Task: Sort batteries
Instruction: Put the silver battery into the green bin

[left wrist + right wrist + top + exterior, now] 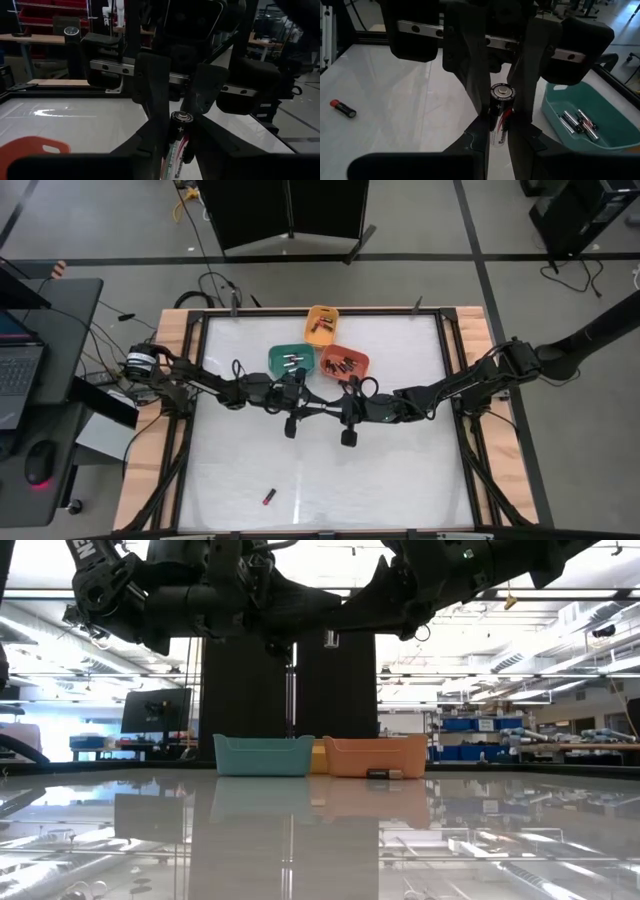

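Observation:
One battery (178, 142), black and silver with red print, hangs in the air over the table's middle, with both grippers shut on it. My left gripper (178, 145) reaches in from the table's left and shows in the high view (316, 406). My right gripper (500, 137) comes from the right, also in the high view (328, 409). A red and black battery (269, 497) lies on its side near the table's front edge. More batteries lie in the yellow bin (321, 326), teal bin (290, 361) and orange bin (345, 364) at the far middle. My left gripper pinches the battery's side (171, 150) between its two fingers, coming level from the table's left, fingers across it. The battery stands roughly upright, plus end (181, 118) up, clear of the table. My right gripper pinches the same battery's side (495, 132) between its two fingers, coming from the table's right and slanting slightly down, fingers across it. The capped top end (501, 92) stands above the fingers.
The three bins stand close together just beyond the grippers; the teal bin (615, 135) holds several silvery batteries (580, 124). The white table's near half holds only the loose battery (343, 108). A wooden frame (150, 430) borders the table.

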Tool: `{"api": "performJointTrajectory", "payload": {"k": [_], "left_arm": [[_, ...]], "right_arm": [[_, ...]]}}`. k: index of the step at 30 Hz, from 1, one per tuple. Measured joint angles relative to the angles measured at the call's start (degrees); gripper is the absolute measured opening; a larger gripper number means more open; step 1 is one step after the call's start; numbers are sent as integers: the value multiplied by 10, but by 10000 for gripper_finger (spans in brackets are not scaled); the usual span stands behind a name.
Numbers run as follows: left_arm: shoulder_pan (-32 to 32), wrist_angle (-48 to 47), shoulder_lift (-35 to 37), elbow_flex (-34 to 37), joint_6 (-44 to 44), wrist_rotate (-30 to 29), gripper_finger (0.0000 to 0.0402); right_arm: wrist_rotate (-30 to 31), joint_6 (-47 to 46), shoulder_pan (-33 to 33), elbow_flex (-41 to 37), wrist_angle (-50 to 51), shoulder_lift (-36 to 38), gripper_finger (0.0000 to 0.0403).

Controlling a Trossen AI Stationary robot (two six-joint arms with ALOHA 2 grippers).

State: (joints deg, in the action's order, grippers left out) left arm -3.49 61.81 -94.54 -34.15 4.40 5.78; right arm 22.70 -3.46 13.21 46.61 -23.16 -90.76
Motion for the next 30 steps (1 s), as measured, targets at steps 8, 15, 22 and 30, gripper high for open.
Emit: {"api": "performJointTrajectory", "payload": {"k": [8, 15, 22, 30], "left_arm": [[0, 4, 0, 0, -6, 12, 98], [-4, 14, 1, 0, -13, 30, 114], [-15, 28, 1, 0, -41, 35, 152], [-16, 30, 1, 0, -25, 38, 158]], "right_arm": [[0, 3, 0, 0, -2, 0, 56], [-1, 12, 0, 0, -15, 0, 56], [0, 26, 11, 0, -34, 0, 56], [2, 35, 13, 0, -40, 0, 56]]}}
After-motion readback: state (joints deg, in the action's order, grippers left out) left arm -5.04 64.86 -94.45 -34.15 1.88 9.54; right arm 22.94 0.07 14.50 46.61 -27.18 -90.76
